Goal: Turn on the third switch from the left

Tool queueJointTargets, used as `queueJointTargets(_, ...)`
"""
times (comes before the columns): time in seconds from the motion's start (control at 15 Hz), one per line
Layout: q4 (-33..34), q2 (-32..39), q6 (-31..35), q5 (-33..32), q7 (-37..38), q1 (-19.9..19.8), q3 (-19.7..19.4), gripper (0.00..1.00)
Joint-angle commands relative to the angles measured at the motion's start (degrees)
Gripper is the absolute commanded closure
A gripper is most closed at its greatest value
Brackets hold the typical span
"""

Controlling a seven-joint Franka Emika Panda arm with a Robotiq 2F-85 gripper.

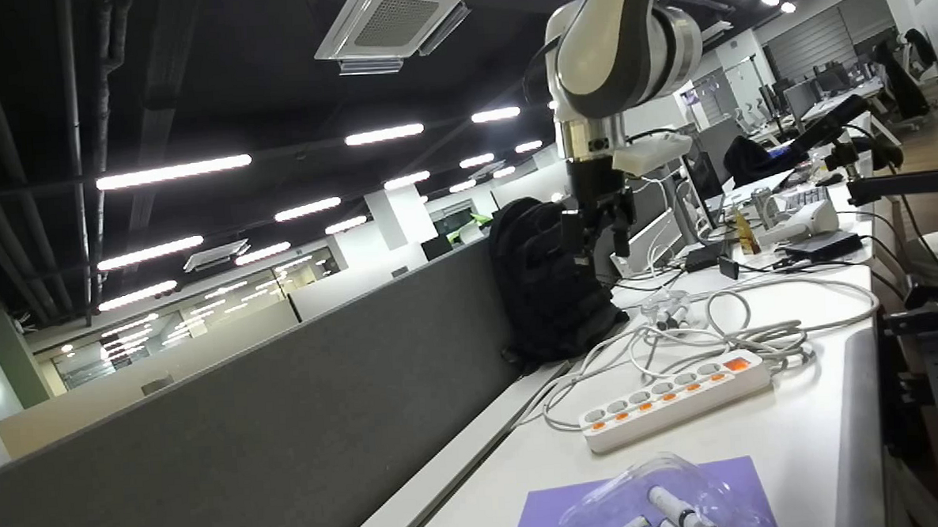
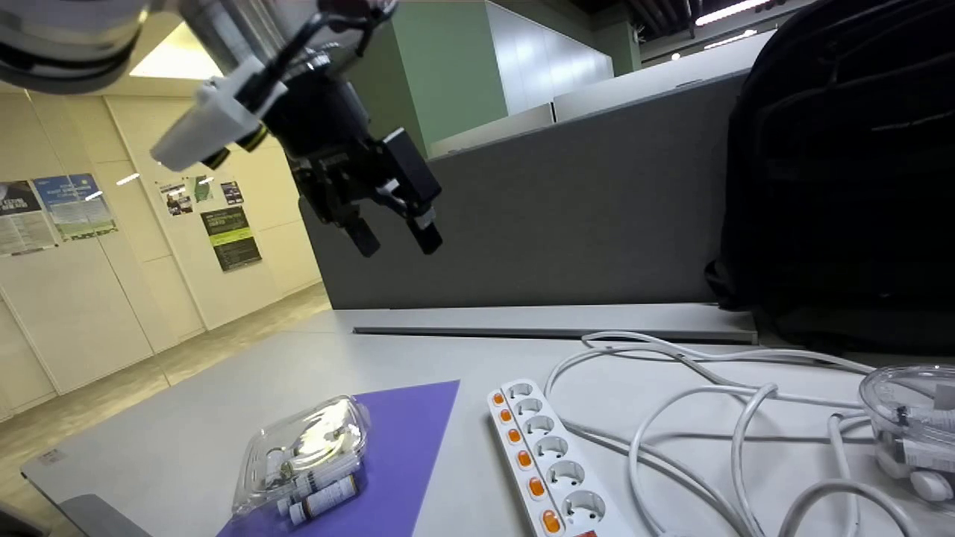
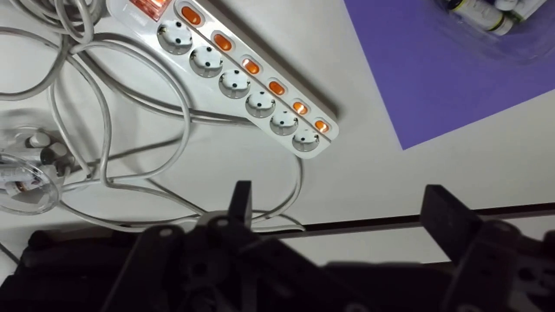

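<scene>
On the worktop, a white power strip is lying between a purple sheet and loops of pale cable. It is showing six round sockets beside six orange switches, with a larger orange-red rectangle at one end. Some switches are gleaming; whether they are lit, I cannot tell. The hand is hanging well above the worktop, its fingers standing apart.

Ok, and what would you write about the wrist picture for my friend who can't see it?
A white power strip with six sockets and six small orange switches lies slantwise on a white table; the black pincer, open, shows along the bottom. Tangled pale cables loop at left, and a purple sheet lies at upper right.
</scene>
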Motion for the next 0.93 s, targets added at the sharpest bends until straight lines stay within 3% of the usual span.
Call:
queueJointTargets(0.0, 6.5, 13.1, 3.0, -0.2, 0.8, -1.0, -1.1, 0.00)
queueJointTargets(0.07, 7.7, 15.9, 3.5, 0.4, 0.5, -0.8, -1.5, 0.25)
queueJointTargets(0.2, 10.1, 20.6, 3.4, 1.0, -0.3, -0.2, -1.7, 0.32)
queueJointTargets(0.4, 13.8, 26.8, 2.8, 2.7, -1.2, 0.3, -1.2, 0.55)
queueJointTargets(0.87, 20.1, 35.0, 2.7, 10.6, -6.8, -0.7, 1.7, 1.00)
